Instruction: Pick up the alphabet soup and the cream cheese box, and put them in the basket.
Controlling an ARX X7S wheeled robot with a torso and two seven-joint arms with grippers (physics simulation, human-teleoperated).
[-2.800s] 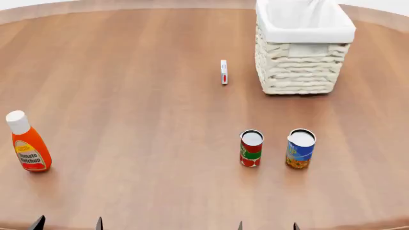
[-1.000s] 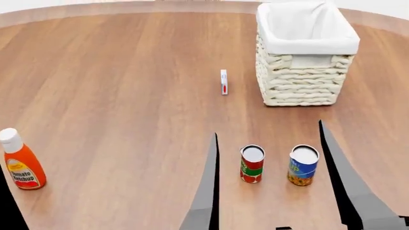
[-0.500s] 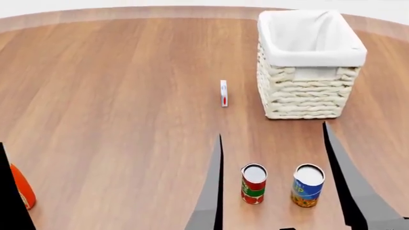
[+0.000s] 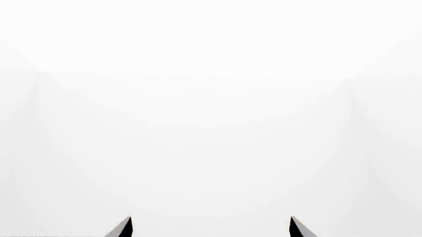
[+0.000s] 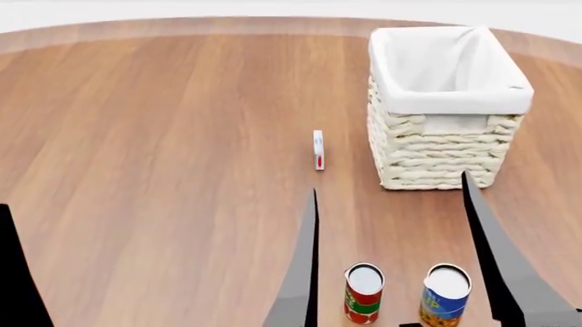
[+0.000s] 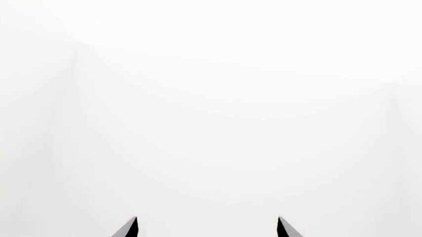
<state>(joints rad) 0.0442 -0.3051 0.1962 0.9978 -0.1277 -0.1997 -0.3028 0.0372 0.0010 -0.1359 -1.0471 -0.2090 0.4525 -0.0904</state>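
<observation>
Straddling both cans, the right gripper (image 5: 391, 259) sits wide open, presumably lining up on the alphabet soup (image 5: 443, 295) near the table's front edge. The cream cheese box (image 5: 318, 150) stands on edge just beside the basket (image 5: 446, 146); the left gripper (image 4: 209, 228) looks open too.

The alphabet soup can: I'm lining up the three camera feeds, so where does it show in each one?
Head view: the alphabet soup stands at the lower edge, right of the red-and-green can, between the right hand's dark fingers.
Left wrist view: not in it; only blank white and two fingertips.
Right wrist view: not in it either.
Shared landmark: the right hand's dark fingertips, seen in two views.
</observation>
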